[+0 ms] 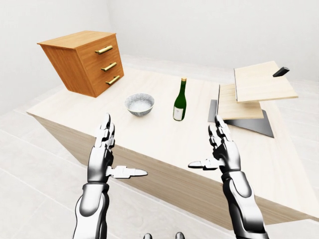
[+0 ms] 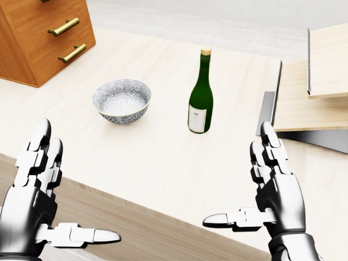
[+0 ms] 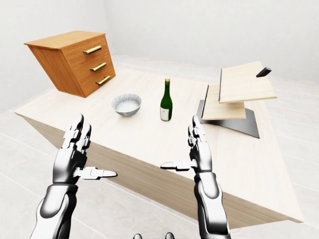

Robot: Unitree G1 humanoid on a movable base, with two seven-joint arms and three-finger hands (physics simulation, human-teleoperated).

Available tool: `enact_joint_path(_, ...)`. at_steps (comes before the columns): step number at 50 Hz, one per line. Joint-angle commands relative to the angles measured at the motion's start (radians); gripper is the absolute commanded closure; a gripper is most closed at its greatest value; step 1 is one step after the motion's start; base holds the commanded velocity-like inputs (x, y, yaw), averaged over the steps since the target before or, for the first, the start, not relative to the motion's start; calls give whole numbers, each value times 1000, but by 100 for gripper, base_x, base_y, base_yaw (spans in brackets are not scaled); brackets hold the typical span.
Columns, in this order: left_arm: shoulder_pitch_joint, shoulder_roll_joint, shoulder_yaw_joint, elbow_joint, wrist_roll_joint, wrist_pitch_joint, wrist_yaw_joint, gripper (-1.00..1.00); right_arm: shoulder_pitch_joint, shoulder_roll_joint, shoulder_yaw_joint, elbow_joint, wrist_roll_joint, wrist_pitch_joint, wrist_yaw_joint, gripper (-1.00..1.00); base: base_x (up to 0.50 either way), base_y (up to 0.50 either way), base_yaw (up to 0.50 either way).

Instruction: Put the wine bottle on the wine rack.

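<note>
Both hands hovering with fingers spread wide, holding nothing. Right hand [image 2: 274, 187] should be wrapping wine bottle [image 2: 200, 100] mid-body, keeping it upright.

All three views look down over the table [image 1: 164, 139] (head view nearest), sharing the bottle [image 2: 200, 98]

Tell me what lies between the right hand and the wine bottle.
Nothing: in the head view, only bare tabletop separates the open right hand from the upright wine bottle.
</note>
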Motion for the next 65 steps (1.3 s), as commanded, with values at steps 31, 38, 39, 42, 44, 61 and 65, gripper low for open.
enact_joint_path(31,17,0,17,21,-15,0,-12,-100,-4,8,11,-15,28,0,-15,-100,19,-4,0)
enact_joint_path(38,19,0,19,32,-12,0,-11,-100,-5,8,22,-22,30,0,-12,-100,8,2,0)
enact_joint_path(39,17,2,18,45,2,0,-4,-100,-6,8,23,-19,29,0,-13,-100,38,4,0)
enact_joint_path(42,16,1,19,52,3,0,-4,-100,-11,6,21,-6,28,0,-10,-100,39,5,0)
enact_joint_path(44,18,0,18,48,1,0,-6,-100,-14,5,20,-3,30,0,-10,-100,44,5,0)
enact_joint_path(61,20,0,10,50,9,0,-5,-100,-22,10,26,7,39,0,-23,-100,31,6,0)
enact_joint_path(65,24,-1,9,39,8,0,-5,-100,-25,11,32,2,36,0,-27,-100,0,0,0)
